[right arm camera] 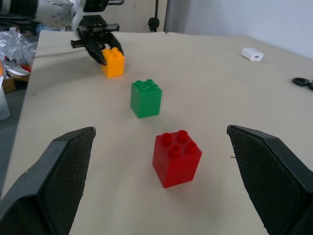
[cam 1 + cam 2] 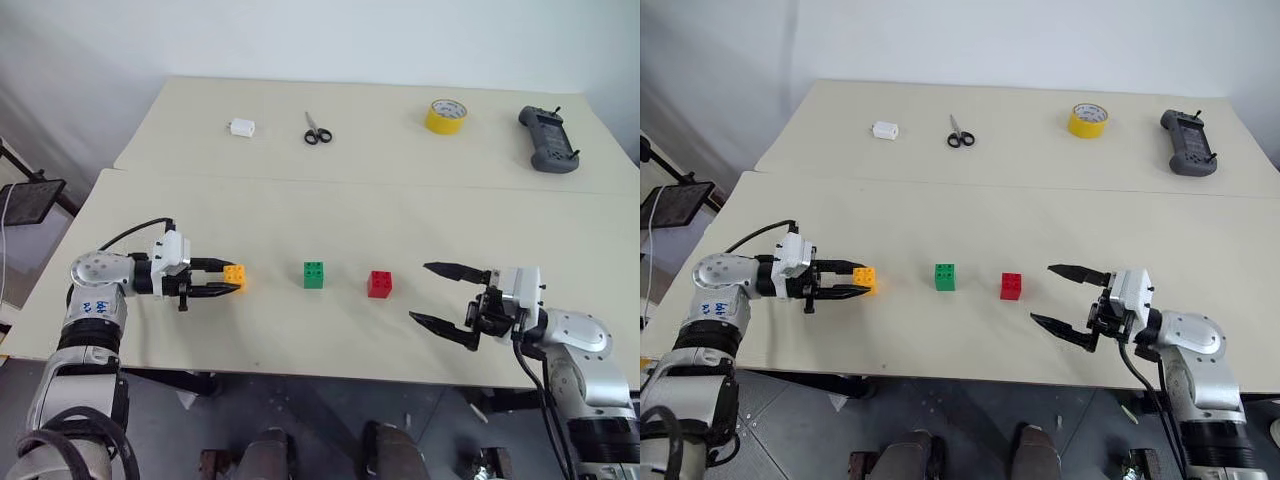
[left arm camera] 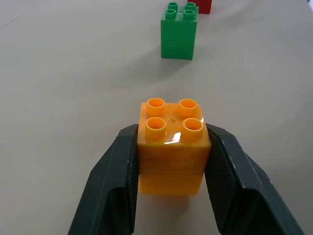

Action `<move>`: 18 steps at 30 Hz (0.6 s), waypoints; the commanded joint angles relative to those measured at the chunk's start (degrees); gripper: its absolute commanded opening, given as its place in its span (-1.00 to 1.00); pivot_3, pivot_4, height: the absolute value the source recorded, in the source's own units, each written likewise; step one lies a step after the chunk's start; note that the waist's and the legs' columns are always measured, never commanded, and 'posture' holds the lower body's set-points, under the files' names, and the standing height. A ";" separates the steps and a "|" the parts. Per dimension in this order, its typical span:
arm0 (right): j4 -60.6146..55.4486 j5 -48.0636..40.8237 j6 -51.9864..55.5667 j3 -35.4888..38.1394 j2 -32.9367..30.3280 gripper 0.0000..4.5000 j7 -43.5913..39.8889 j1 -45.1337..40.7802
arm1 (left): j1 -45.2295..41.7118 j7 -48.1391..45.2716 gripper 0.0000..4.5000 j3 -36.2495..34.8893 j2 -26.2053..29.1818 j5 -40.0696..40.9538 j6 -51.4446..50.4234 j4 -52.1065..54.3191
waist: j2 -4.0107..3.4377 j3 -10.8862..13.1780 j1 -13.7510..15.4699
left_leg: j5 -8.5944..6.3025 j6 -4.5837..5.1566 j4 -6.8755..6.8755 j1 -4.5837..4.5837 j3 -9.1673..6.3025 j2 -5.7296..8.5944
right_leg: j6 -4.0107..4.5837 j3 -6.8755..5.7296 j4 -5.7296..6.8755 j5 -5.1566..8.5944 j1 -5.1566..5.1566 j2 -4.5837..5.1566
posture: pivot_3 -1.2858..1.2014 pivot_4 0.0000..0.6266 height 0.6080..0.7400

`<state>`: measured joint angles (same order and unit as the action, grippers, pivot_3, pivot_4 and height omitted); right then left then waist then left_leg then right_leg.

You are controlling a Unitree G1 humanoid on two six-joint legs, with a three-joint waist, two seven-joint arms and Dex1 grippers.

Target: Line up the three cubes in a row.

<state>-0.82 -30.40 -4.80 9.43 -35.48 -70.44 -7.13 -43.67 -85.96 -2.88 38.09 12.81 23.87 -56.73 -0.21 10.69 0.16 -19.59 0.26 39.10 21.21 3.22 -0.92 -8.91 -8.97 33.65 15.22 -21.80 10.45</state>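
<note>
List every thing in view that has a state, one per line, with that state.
left gripper: shut on the orange-yellow cube.
right gripper: open, holding nothing.
orange-yellow cube: upright, studs up, clamped between the fingers.
green cube: upright on the table, free.
red cube: upright on the table, free.
scissors: blades closed, lying flat.
yellow tape roll: lying flat.

Your two head views look forward and down over the worktop [image 2: 330, 210] from above, sharing nearly the same scene. Your left wrist view sits close behind the orange cube [image 3: 172, 147], looking along the row. Your right wrist view faces back along it from the red cube [image 1: 176, 157].
</note>
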 commanded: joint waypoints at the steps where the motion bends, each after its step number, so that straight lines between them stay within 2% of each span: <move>1: -2.60 -1.39 0.30 1.92 -0.83 1.00 0.50 0.62 | -2.08 -1.32 -0.34 0.24 -1.27 -1.05 1.14 -3.10 | 0.00 0.00 -0.09 | 0.00 0.00 0.00 0.00 0.00 -0.01 | 0.00 0.00 0.00 0.00 0.00 0.00 | 0.03 -0.52 1.00; 7: -4.16 -1.65 1.30 1.52 -1.00 1.00 0.61 1.73 | -3.91 -0.99 -0.34 0.17 -3.45 -1.38 -0.06 -5.13 | 0.00 0.00 -0.05 | 0.00 0.01 0.00 0.00 -0.01 0.00 | 0.00 -0.01 0.01 0.00 -0.01 0.00 | 0.03 -0.52 1.00; 8: -3.87 -1.63 1.55 1.33 -1.12 1.00 0.32 1.26 | -4.06 0.11 -0.09 0.33 -3.36 -1.84 -1.35 -5.30 | 0.00 0.00 -0.06 | 0.00 0.01 0.00 0.00 -0.01 -0.01 | 0.00 0.00 0.01 0.00 -0.01 0.00 | 0.03 -0.52 1.00; 10: -3.25 -1.66 1.95 1.08 -1.30 1.00 -0.16 0.21 | -4.03 1.25 0.10 -0.18 -2.98 -1.80 -2.56 -4.99 | 0.01 0.00 -0.19 | 0.00 0.01 0.00 0.00 -0.01 0.00 | 0.00 0.00 0.01 0.00 -0.01 0.00 | 0.03 -0.52 1.00; 15: -2.00 -3.18 4.51 1.58 -2.98 1.00 -2.60 -2.61 | -0.67 3.47 0.76 -5.55 0.48 2.49 -6.20 0.36 | 0.01 0.01 -0.46 | 0.00 0.01 -0.01 0.02 0.00 -0.02 | 0.00 0.00 0.02 0.00 -0.06 -0.01 | 0.03 -0.52 1.00; 18: -2.11 -3.59 6.61 1.50 -6.03 1.00 -5.27 -3.62 | 4.27 6.54 0.76 -8.60 3.94 4.60 -13.54 7.78 | 0.01 0.01 -0.72 | -0.01 0.00 -0.05 0.05 0.03 -0.04 | 0.00 0.02 0.10 0.00 -0.18 -0.01 | 0.03 -0.52 1.00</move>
<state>-1.95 -32.84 1.37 9.56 -40.07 -74.12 -10.07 -41.08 -81.32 -9.33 39.71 15.62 14.24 -53.11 -0.20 10.70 -0.55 -19.60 0.25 39.05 21.26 3.25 -0.97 -8.91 -8.94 33.75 15.22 -21.99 10.44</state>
